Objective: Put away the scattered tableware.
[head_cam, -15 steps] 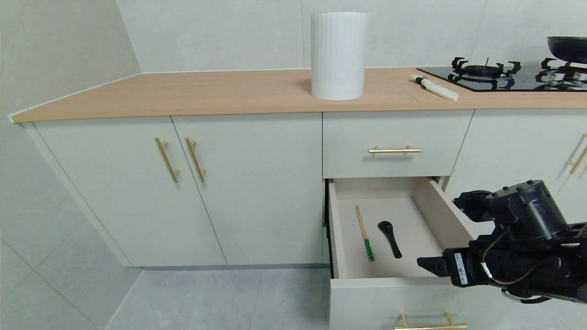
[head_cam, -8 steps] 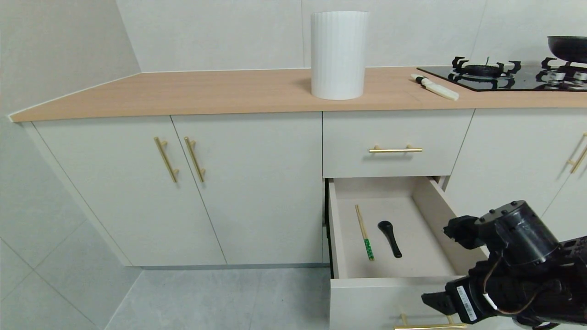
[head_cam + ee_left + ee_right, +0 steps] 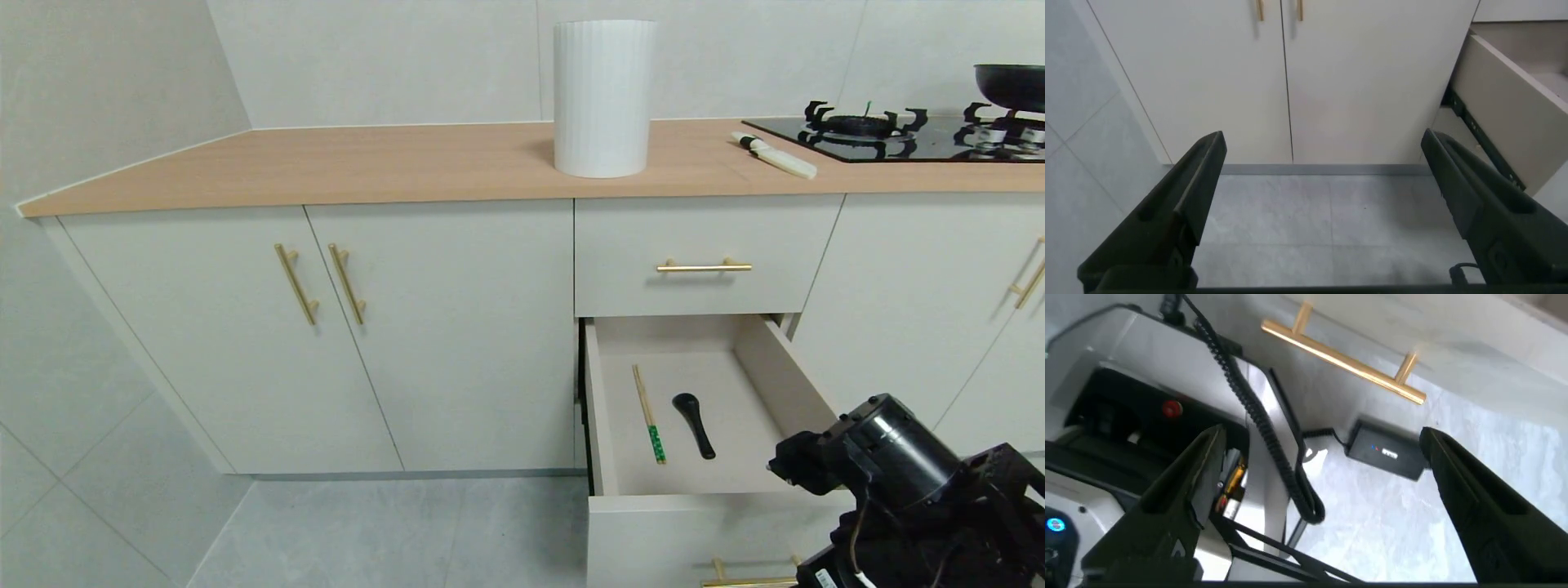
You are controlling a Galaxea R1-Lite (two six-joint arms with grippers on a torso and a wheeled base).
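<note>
Chopsticks [image 3: 649,415] and black spoon [image 3: 694,425] lengthwise in drawer [image 3: 780,384], bowl rearward

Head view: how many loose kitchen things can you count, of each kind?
Pair of chopsticks: 1
Black spoon: 1
Knife: 1
White ribbed container: 1
Black pan: 1
Total: 5

The drawer [image 3: 653,529] stands pulled open; inside, a pair of wooden chopsticks [image 3: 649,415] with green ends lies flat just beside a black spoon [image 3: 694,425], bowl toward the back, both running lengthwise
</note>
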